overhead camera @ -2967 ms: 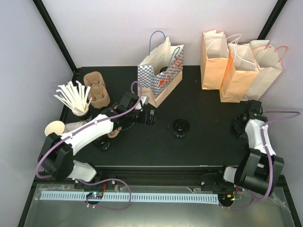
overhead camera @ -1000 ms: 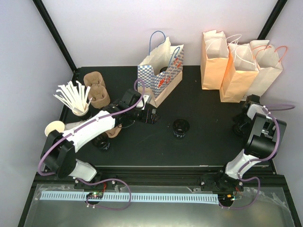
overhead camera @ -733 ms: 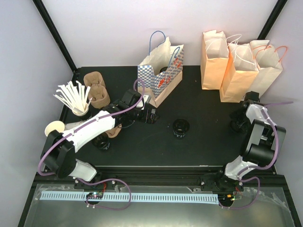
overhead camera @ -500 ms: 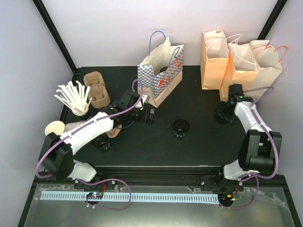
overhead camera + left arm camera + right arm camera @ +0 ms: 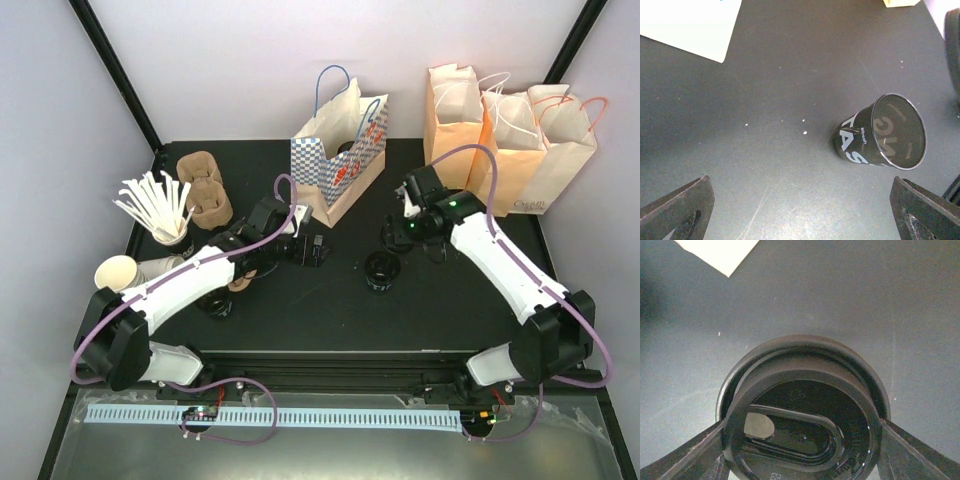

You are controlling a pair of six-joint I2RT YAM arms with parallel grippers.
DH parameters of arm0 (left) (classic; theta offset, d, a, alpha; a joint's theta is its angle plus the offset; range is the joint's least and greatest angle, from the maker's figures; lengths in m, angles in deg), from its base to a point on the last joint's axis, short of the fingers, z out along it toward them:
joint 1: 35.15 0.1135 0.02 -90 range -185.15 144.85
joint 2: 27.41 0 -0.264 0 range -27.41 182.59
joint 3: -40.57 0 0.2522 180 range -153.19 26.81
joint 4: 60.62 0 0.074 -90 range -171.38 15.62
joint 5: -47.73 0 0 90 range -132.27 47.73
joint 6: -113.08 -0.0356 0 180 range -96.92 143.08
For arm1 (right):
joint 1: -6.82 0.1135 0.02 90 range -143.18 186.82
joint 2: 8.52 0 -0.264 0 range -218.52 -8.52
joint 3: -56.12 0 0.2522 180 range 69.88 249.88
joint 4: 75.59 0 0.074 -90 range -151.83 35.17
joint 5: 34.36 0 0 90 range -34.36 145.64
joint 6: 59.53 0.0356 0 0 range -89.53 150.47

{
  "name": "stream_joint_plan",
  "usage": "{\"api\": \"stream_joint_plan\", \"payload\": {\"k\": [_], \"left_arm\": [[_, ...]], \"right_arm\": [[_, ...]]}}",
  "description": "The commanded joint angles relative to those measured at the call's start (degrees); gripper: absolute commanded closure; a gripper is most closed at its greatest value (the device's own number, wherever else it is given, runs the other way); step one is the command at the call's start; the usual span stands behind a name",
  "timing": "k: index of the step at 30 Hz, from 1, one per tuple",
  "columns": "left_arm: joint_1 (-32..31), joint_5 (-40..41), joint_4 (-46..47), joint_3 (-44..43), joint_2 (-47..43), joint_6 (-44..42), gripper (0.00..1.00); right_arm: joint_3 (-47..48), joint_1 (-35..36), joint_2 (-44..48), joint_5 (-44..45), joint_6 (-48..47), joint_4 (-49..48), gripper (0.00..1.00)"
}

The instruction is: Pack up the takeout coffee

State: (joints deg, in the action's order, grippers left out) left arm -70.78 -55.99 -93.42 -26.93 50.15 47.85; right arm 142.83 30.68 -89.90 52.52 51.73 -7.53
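Observation:
The takeout coffee's small black cup [image 5: 381, 268] with white lettering stands mid-table and also shows in the left wrist view [image 5: 875, 137]. A round black lid [image 5: 800, 390] with a sip slot fills the right wrist view. My right gripper [image 5: 800, 440] is shut on its sides and hangs just behind the cup [image 5: 398, 235]. What lies under the lid is hidden. My left gripper [image 5: 318, 250] is open and empty, its fingertips wide apart [image 5: 800, 215], left of the cup.
A blue-and-white checked bag [image 5: 340, 150] stands open at the back centre, with three peach paper bags [image 5: 505, 140] at the back right. Brown pulp carriers [image 5: 205, 190], a cup of white sticks [image 5: 155, 205] and cream paper cups [image 5: 130, 270] crowd the left side.
My right arm has swung from the table's right edge leftward to the middle, carrying the black lid. The left arm has barely moved.

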Motion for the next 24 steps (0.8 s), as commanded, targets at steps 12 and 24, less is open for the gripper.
{"api": "stream_joint_plan", "payload": {"k": [12,24], "left_arm": [[1.1,-7.2,8.6,1.4,1.7,3.1,0.01],[1.1,-15.7,16.6,2.6,6.8,7.2,0.01]], "right_arm": [[0.4,11.3,-4.3,5.1,-3.8,7.7,0.26],[-1.9,12.2,-6.5,6.3,-4.0,5.4,0.26]]}}
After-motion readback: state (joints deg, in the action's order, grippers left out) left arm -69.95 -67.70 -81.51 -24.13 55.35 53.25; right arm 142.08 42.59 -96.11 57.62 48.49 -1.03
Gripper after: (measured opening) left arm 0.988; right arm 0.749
